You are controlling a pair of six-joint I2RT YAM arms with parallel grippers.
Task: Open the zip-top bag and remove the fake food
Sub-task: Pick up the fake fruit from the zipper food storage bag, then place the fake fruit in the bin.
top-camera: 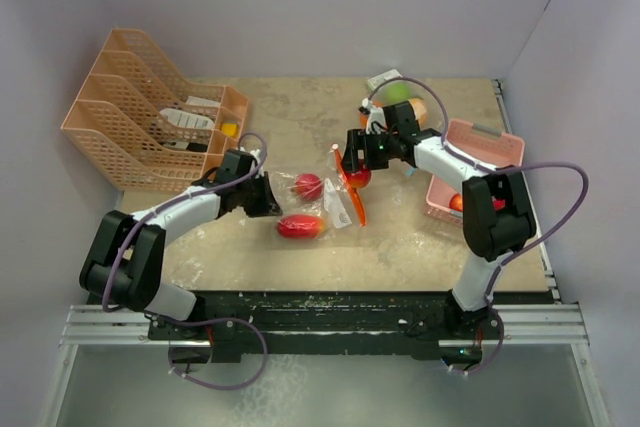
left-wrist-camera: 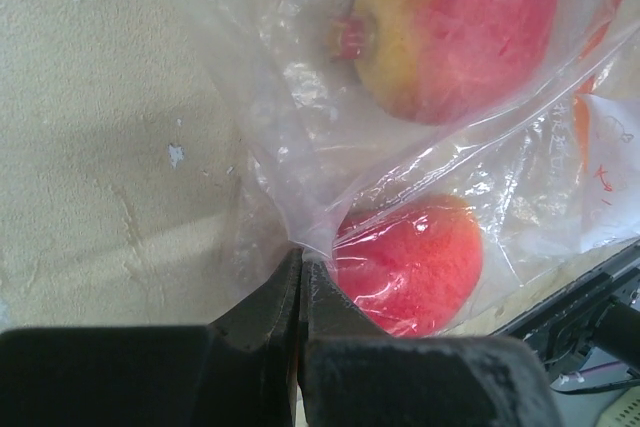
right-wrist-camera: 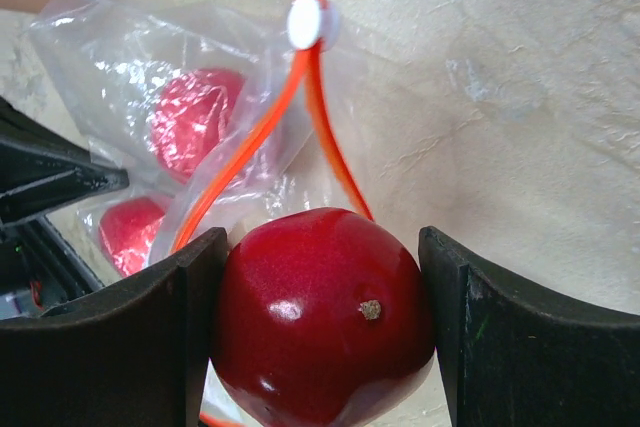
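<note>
The clear zip-top bag (top-camera: 336, 209) lies mid-table, its orange zip track (right-wrist-camera: 250, 147) gaping open with a white slider (right-wrist-camera: 303, 22) at the end. Two pieces of red fake food are still inside: one (left-wrist-camera: 455, 27) with a yellow patch and one plain (left-wrist-camera: 415, 262). They also show in the top view, one (top-camera: 308, 186) above the other (top-camera: 300, 226). My left gripper (left-wrist-camera: 300, 272) is shut on the bag's bottom corner. My right gripper (right-wrist-camera: 322, 242) holds a dark red apple (right-wrist-camera: 320, 332) just outside the bag's mouth, above the table.
A pink basket (top-camera: 490, 142) stands at the right with a red fruit (top-camera: 457, 203) in it. A green apple (top-camera: 398, 92) and an orange (top-camera: 422, 112) lie behind the right arm. An orange file rack (top-camera: 140, 117) fills the back left.
</note>
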